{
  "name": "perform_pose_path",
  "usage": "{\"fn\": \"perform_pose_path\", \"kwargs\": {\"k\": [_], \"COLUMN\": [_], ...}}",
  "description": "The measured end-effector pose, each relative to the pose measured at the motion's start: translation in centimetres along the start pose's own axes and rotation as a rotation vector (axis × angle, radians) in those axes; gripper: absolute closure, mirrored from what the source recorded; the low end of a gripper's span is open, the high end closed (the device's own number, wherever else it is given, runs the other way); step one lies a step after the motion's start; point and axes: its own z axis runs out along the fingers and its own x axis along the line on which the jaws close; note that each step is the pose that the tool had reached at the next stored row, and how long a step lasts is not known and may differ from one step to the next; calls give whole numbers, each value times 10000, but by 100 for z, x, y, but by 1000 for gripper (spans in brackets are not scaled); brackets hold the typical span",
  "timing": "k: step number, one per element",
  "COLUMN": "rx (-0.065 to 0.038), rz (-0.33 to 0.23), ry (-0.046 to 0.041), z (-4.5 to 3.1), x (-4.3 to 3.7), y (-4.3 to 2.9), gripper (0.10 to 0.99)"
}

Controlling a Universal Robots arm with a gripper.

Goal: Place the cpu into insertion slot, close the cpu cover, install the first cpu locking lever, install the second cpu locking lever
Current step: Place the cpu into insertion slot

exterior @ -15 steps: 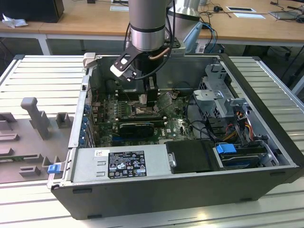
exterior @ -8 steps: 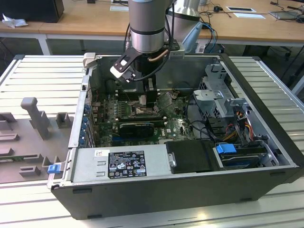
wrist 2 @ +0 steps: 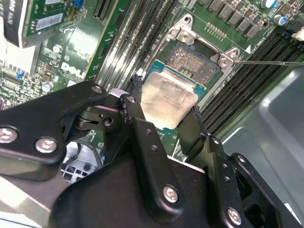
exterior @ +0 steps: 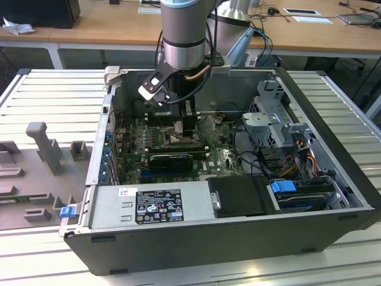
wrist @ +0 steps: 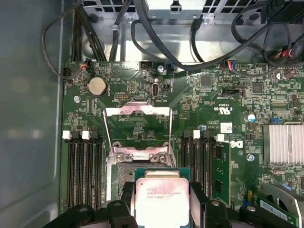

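My gripper is clamped on the cpu, one finger on each of two opposite edges, jaws spread only as far as the chip. The cpu is silvery face up, over the near edge of the insertion slot; contact not discernible. In the first wrist view, the cpu cover is swung open beyond the slot. In the exterior view, my arm drops vertically into the open computer case.

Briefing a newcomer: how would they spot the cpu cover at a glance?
In the computer case, find the green motherboard and its two banks of black memory slots. Between them, by the cpu held in the gripper, the cpu cover is swung open: the only thin metal frame with an open centre.
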Motion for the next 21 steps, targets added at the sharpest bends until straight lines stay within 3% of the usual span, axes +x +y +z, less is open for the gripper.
{"fn": "perform_pose_path", "kwargs": {"k": [5,15,21], "rx": [0,0,1], "rz": [0,-7,12], "ry": [-3,-148,-179], "z": [88,309,390], "x": [63,223,226], "y": [-21,-108,-115], "gripper": [545,545,545]}}
